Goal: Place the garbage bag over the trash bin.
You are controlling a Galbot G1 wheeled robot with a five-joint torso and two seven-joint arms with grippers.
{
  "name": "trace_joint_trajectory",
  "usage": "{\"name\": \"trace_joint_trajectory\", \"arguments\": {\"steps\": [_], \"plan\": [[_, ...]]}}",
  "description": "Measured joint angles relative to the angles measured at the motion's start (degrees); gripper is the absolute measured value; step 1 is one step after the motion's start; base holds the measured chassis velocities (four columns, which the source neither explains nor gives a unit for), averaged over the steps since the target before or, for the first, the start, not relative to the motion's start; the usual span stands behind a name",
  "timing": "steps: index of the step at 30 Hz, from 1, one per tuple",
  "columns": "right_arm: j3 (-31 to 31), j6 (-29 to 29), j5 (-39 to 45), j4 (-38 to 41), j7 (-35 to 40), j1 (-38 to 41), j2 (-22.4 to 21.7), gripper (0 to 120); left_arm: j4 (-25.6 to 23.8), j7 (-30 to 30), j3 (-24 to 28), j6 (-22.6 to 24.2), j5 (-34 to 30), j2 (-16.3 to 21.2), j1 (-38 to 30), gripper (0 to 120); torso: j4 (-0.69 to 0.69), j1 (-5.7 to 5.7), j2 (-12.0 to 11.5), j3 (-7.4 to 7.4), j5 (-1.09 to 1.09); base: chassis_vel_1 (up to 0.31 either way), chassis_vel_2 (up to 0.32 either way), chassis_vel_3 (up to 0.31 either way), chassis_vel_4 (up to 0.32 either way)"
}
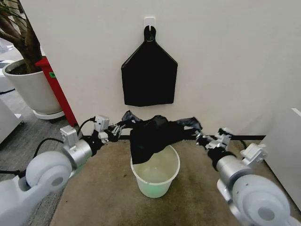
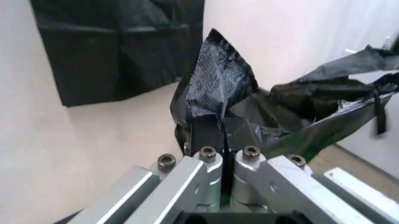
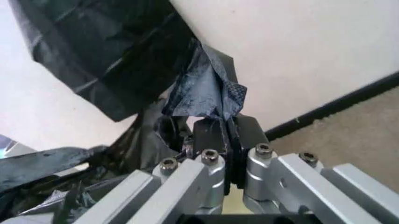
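The garbage bag, thin glossy black film, is stretched between my two grippers just above the trash bin. Its lower part droops over the left side of the bin's mouth. The bin is a small cream-white bucket standing on the brown floor mat. My left gripper is shut on the bag's left edge; the left wrist view shows the pads pinched on the film. My right gripper is shut on the right edge, with crinkled film standing up from its pads.
A flat black bundle hangs from a white wall hook right behind the bin. A large white plant pot and a red panel stand at the left. A white cabinet is at the right.
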Motion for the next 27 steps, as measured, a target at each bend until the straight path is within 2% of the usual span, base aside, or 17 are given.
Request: {"name": "trace_joint_trajectory", "arguments": {"steps": [4, 7, 13, 14, 15, 20, 27], "plan": [[-0.32, -0.46, -0.27, -0.03, -0.03, -2.44, 0.86, 0, 1.4, 0.09, 2.86, -0.36, 2.41, -1.19, -0.03, 0, 0.01, 0.0, 0.0, 0.0, -0.01, 0.0, 0.0, 0.0, 0.0], [-2.32, -1.47, -1.15, -0.05, -0.47, -5.77, 4.05, 0, 2.03, -0.89, 5.91, -0.71, 4.7, -2.11, 1.47, 0, 0.0, 0.0, 0.0, 0.0, -0.02, 0.0, 0.0, 0.0, 0.0], [-4.01, -2.28, -3.61, -0.09, -0.93, -9.21, 7.03, 0, 1.86, -4.18, 7.74, -0.91, 5.94, -2.49, 4.39, 0, 0.0, 0.0, 0.0, 0.0, -0.01, 0.0, 0.0, 0.0, 0.0], [-4.15, -2.35, -5.24, -0.09, -0.95, -10.87, 8.14, 0, 1.48, -6.9, 7.71, -0.98, 6.97, -3.08, 6.47, 0, 0.01, 0.0, 0.0, -0.01, -0.01, 0.0, 0.0, 0.0, 0.0], [-4.15, -2.35, -5.24, -0.09, -0.95, -10.87, 8.14, 0, 1.48, -6.9, 7.71, -0.98, 6.97, -3.08, 6.47, 0, 0.01, 0.0, 0.0, -0.01, -0.01, 0.0, 0.0, 0.0, 0.0], [-4.8, -2.37, -9.59, -0.1, 2.32, -16.56, 11.47, 0, 0.17, -14.22, 2.48, -1.15, 8.53, -7.03, 16.17, 0, 0.01, 0.0, 0.0, -0.01, -0.02, 0.0, 0.0, 0.0, 0.0], [-6.06, -2.65, -9.32, -0.1, 6.36, -18.03, 13.71, 0, -1.86, -16.29, -0.3, -1.4, 9.51, -9.84, 22.77, 0, 0.01, 0.0, 0.0, -0.01, -0.01, 0.0, 0.0, 0.0, 0.0]]}}
